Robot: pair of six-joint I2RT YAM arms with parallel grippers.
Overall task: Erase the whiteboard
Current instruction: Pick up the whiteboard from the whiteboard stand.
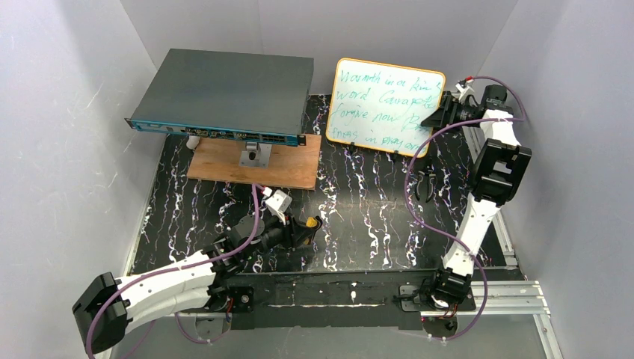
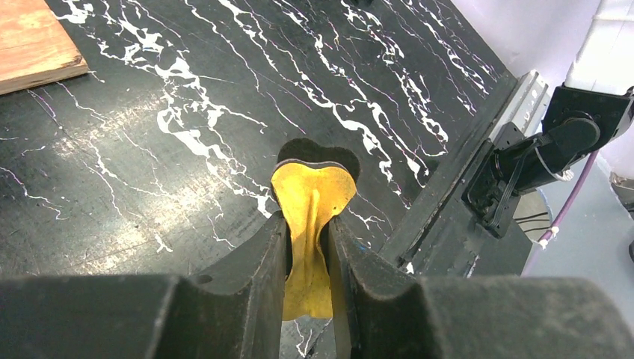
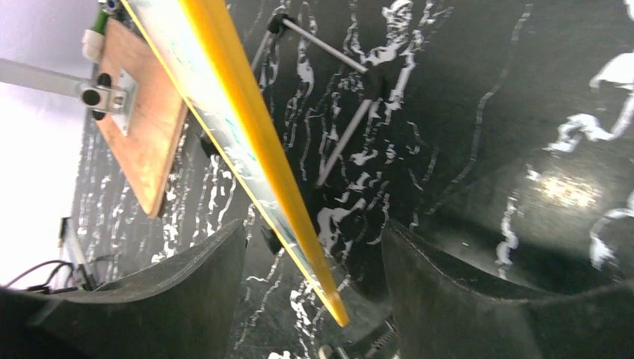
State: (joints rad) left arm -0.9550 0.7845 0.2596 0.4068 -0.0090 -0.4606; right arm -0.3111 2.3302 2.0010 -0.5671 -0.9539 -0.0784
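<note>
My right gripper (image 3: 314, 228) straddles the edge of the whiteboard (image 3: 235, 112), jaws apart; I should clamp squarely to steady it. My left gripper (image 2: 308, 224) pinches the yellow eraser (image 2: 312, 185).

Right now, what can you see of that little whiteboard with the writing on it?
The whiteboard is a small white rectangle with rounded corners and a thin yellow-orange frame. Lines of green handwriting cover it, none wiped. It stands propped up, tilted back on thin dark legs, toward the far right of the black marbled table. The right gripper straddles its right edge with jaws open. I cannot tell whether they touch it.
</note>
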